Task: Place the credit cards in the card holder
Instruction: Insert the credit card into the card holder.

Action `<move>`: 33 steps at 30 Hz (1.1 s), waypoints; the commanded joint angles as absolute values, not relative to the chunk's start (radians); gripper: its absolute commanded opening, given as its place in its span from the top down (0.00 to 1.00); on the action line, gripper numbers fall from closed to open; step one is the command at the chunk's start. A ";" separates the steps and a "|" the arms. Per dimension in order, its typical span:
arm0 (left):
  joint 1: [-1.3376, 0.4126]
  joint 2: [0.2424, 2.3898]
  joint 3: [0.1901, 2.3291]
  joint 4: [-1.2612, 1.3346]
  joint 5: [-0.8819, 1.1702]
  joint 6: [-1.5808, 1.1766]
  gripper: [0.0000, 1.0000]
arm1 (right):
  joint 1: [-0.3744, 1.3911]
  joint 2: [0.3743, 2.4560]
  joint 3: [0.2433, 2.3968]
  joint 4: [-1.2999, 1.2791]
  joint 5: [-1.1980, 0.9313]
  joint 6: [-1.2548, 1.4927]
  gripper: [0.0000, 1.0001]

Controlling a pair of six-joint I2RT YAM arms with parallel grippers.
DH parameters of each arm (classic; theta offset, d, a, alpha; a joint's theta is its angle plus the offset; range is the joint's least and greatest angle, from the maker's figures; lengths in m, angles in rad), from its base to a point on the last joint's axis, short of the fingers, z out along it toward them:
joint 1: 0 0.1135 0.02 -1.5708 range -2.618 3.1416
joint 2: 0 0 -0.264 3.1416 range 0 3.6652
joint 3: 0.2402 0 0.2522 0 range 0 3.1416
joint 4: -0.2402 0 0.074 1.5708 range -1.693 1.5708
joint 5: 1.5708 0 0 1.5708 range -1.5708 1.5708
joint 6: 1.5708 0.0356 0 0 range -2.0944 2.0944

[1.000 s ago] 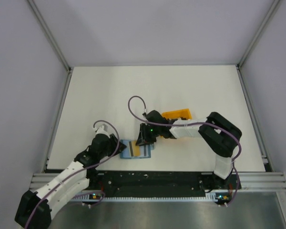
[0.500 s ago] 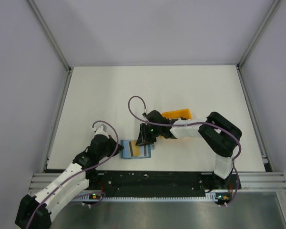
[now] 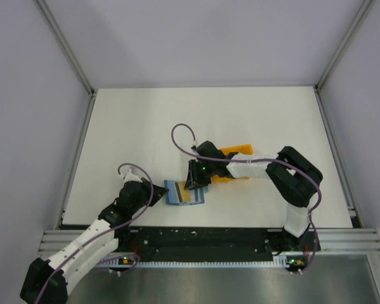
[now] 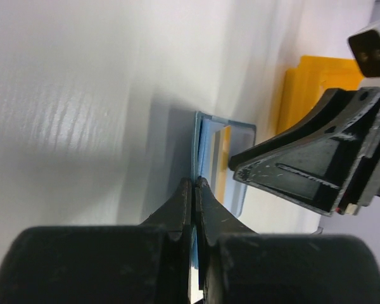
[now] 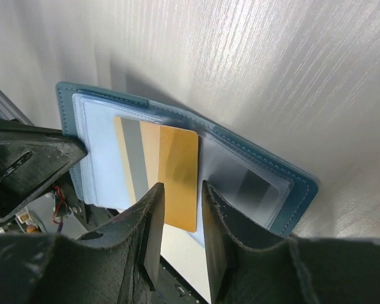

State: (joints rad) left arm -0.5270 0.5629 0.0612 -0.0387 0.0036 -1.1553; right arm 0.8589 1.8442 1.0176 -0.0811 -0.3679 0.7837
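Observation:
The card holder (image 3: 175,192) lies open near the table's front edge, a teal-blue wallet (image 5: 280,178) with clear pale pockets. Two overlapping credit cards (image 5: 177,171), one gold and one with a grey stripe, lie in its pockets (image 3: 189,197), inside the wallet's edge. My left gripper (image 3: 159,190) is shut on the thin blue left edge of the card holder (image 4: 239,134), pinched at its fingertips (image 4: 194,183). My right gripper (image 5: 180,190) hovers over the cards with both fingers apart, open (image 3: 194,182).
The orange open-frame rack (image 3: 238,152) stands just behind the right gripper, partly under that arm (image 4: 311,88). The metal front rail (image 3: 209,237) runs close below the wallet. Grey walls close in the table on three sides.
My left gripper moved right to the card holder's left edge and shut on it. The wallet shifted slightly right and back. The right gripper stayed over the cards.

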 commanded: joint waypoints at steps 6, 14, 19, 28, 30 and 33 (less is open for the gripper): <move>-0.531 0.590 -0.058 0.106 -0.051 -1.223 1.00 | 0.908 1.851 1.026 -0.063 -0.388 0.813 0.69; -0.531 0.739 -0.044 0.175 -0.005 -1.198 1.00 | 0.908 1.838 1.002 0.052 -0.414 0.871 0.69; -0.532 0.733 -0.041 0.170 -0.005 -1.183 1.00 | 0.910 1.850 1.015 0.052 -0.411 0.854 0.69; -0.531 0.647 -0.038 0.078 -0.035 -1.170 1.00 | 0.867 1.773 0.999 -0.091 -0.242 0.769 0.68; -0.532 0.635 -0.029 0.057 -0.040 -1.158 1.00 | 0.867 1.787 0.996 -0.066 -0.256 0.768 0.68; -0.531 0.638 -0.026 0.048 -0.038 -1.152 1.00 | 0.871 1.819 1.005 -0.048 -0.301 0.787 0.68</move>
